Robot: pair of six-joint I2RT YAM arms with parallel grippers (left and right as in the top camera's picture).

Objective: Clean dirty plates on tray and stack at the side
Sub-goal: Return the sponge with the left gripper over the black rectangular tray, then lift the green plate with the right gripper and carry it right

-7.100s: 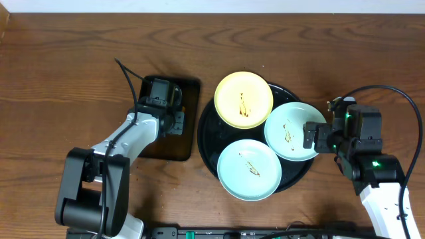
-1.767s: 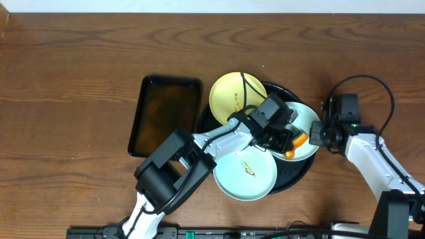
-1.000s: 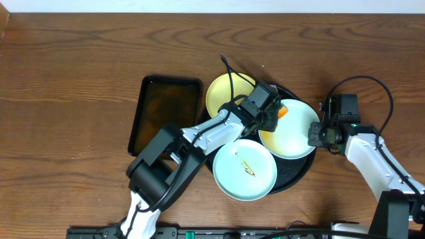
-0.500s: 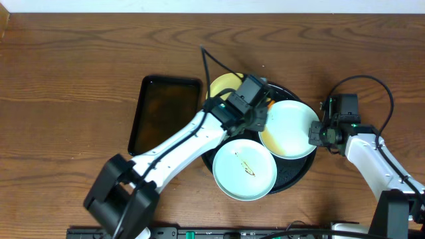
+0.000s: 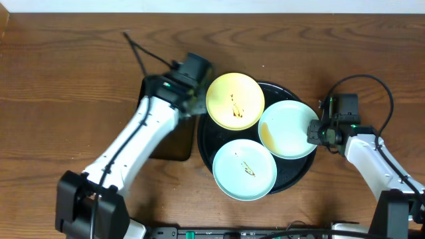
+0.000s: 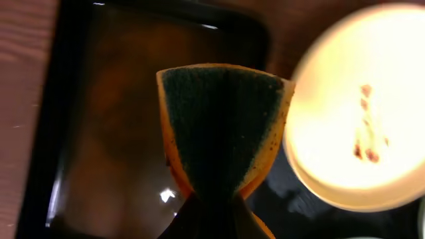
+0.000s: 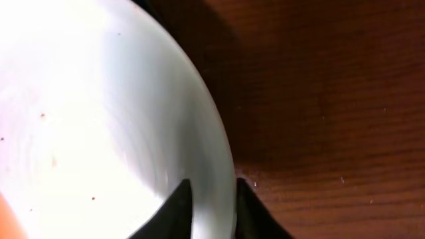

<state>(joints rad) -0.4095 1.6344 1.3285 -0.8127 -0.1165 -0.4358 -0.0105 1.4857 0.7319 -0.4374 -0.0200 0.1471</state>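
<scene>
The left gripper [image 6: 206,216] is closed tight on a sponge [image 6: 222,126] above the brown tray [image 6: 99,133]. The smeared yellow plate [image 5: 234,101] lies just beside it toward the desk's right edge, on the black tray [image 5: 302,176]. The right gripper [image 7: 211,191] pinches the rim of the smeared pale plate [image 5: 287,129], so the left arm is nearer for wiping
</scene>
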